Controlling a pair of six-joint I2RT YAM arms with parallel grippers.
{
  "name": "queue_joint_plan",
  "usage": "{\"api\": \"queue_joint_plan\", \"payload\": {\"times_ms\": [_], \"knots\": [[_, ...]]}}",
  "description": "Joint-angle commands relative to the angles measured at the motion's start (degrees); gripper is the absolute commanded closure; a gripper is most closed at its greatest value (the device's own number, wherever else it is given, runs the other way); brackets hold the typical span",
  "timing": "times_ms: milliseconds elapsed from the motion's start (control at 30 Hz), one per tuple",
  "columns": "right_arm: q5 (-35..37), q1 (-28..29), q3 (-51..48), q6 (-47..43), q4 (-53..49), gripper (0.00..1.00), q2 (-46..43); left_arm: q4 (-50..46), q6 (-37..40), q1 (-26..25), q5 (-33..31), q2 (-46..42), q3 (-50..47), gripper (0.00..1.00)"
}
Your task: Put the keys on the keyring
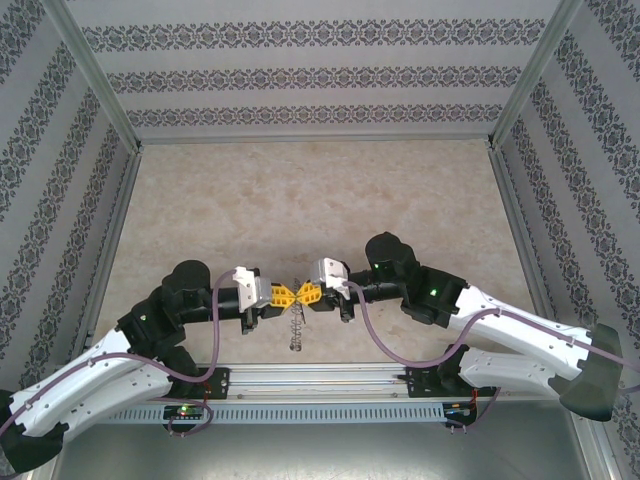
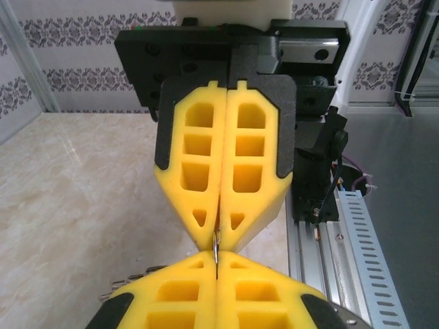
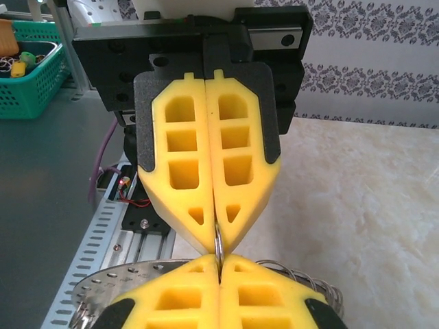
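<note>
Keyring [image 1: 295, 330] dangles over the table [image 1: 300, 190] beneath the left gripper [image 1: 285, 294] and right gripper [image 1: 309, 294], which meet tip to tip. Left wrist view: both grippers are clamped together on its thin rim [image 2: 215, 250]. Right wrist view: the same pinch, with wire loops [image 3: 305, 277] just under the right gripper.

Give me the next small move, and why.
Probably a slight twist of the right pincer against the left pincer: both are shut tip to tip on a thin metal sliver, with the keyring hanging beneath, so threading looks unfinished.
</note>
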Motion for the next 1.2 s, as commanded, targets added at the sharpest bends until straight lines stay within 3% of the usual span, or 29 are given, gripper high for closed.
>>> {"api": "queue_joint_plan", "payload": {"times_ms": [0, 133, 267, 433, 467, 633, 767, 867, 1000, 1167], "knots": [[3.5, 0.7, 2.7, -1.1, -2.1, 1.0, 0.4, -4.3, 1.0, -0.9, -2.6, 2.3, 4.7, 0.99], [8.0, 1.7, 6.9, -4.2, -9.7, 1.0, 2.3, -11.8, 2.5, -1.0, -7.5, 7.2, 8.3, 0.86], [11.3, 3.3, 11.4, -7.2, -16.3, 1.0, 4.9, -14.5, 3.9, -1.0, -9.4, 10.5, 9.9, 0.82], [13.3, 4.0, 14.5, -10.0, -20.3, 1.0, 6.0, -14.9, 4.7, -1.0, -9.1, 12.0, 10.6, 1.0], [13.2, 4.0, 14.6, -10.4, -20.3, 1.0, 5.8, -14.4, 4.6, -1.0, -8.8, 11.7, 10.4, 1.0], [12.3, 4.0, 12.7, -9.8, -17.9, 1.0, 4.2, -6.1, 1.6, -1.0, -4.7, 7.6, 7.0, 1.0], [11.6, 4.0, 10.1, -7.5, -15.3, 0.83, 2.8, 4.2, -1.5, -1.0, -2.0, 2.4, 2.8, 1.0], [11.1, 4.0, 8.9, -6.3, -13.7, 0.79, 2.0, 9.8, -3.4, -1.0, 0.2, 0.9, 1.0, 1.0], [11.2, 4.0, 8.5, -5.7, -12.8, 0.81, 1.5, 13.2, -4.5, -1.0, 2.2, 0.5, -0.6, 1.0], [12.3, 4.0, 8.3, -5.8, -12.6, 0.99, 0.7, 14.0, -4.7, -1.0, 2.1, 0.8, -0.9, 1.0]]}}
